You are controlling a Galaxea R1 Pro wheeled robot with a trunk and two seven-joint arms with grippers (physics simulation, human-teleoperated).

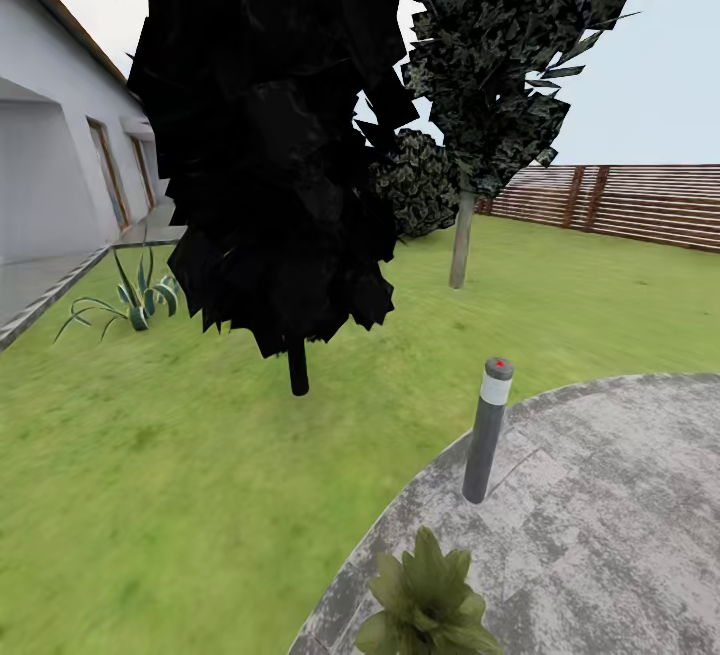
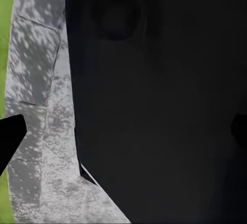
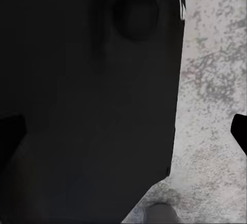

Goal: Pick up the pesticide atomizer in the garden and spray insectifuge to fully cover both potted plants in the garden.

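A low rosette of broad green leaves, one of the potted plants (image 1: pixel 425 600), sits at the near edge of the round stone patio (image 1: pixel 600 495); its pot is cut off by the frame. The pesticide atomizer is out of view. In the left wrist view my left gripper (image 2: pixel 123 134) is open, its dark fingertips (image 2: pixel 10 136) far apart at the picture's sides, with the robot's dark body and patio stone (image 2: pixel 36 54) behind. My right gripper (image 3: pixel 123 131) is open as well, with nothing held, over grey stone (image 3: pixel 211 80).
A grey bollard lamp (image 1: pixel 487 430) stands on the patio's rim. On the lawn beyond are a big dark tree (image 1: pixel 270 135) and a slimmer tree (image 1: pixel 460 235). A spiky plant (image 1: pixel 135 300) grows by the house wall (image 1: pixel 50 155). A brown slatted fence (image 1: pixel 620 200) closes off the back right.
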